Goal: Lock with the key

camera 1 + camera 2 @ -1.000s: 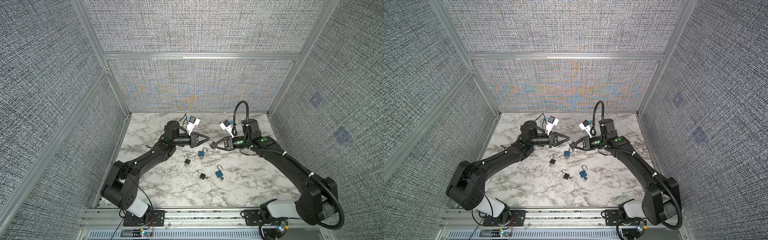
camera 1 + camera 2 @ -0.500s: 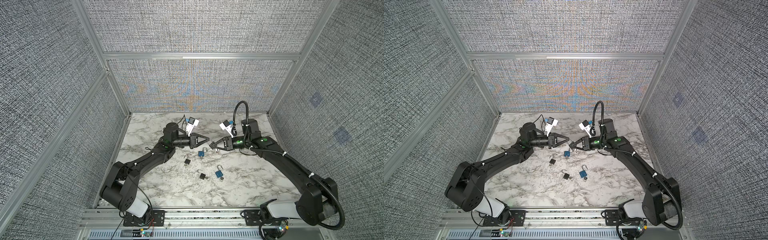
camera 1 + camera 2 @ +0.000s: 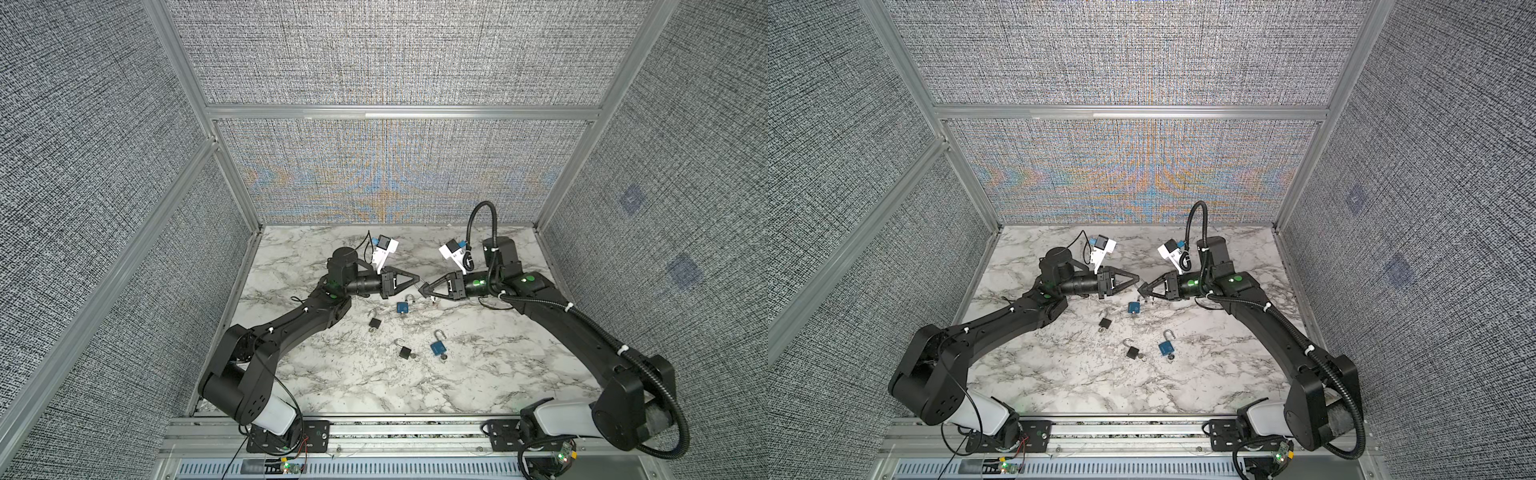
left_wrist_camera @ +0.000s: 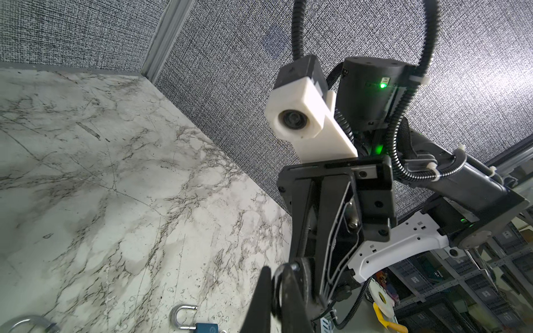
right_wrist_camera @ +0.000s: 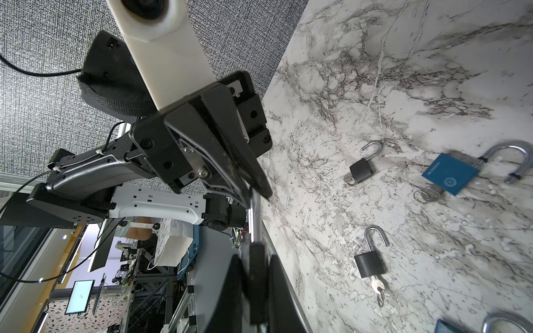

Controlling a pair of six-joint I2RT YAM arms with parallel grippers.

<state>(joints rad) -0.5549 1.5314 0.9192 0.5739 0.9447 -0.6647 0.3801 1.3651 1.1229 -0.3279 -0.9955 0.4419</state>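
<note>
Both top views: left gripper and right gripper meet tip to tip above marble table, both closed. 4 loose padlocks lie below.
Left wrist view: tips blurred, blue padlock on table.
Right wrist view: right gripper clamps black padlock by its body, left gripper pinches its shackle.

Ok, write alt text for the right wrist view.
The right gripper and left gripper meet, sharing what looks like a black padlock: right on its body, left pinching its silver shackle. Beyond, on the marble table, lie two black locks and a blue lock, shackles open, keys in; a second blue lock is cut off at the edge.
</note>
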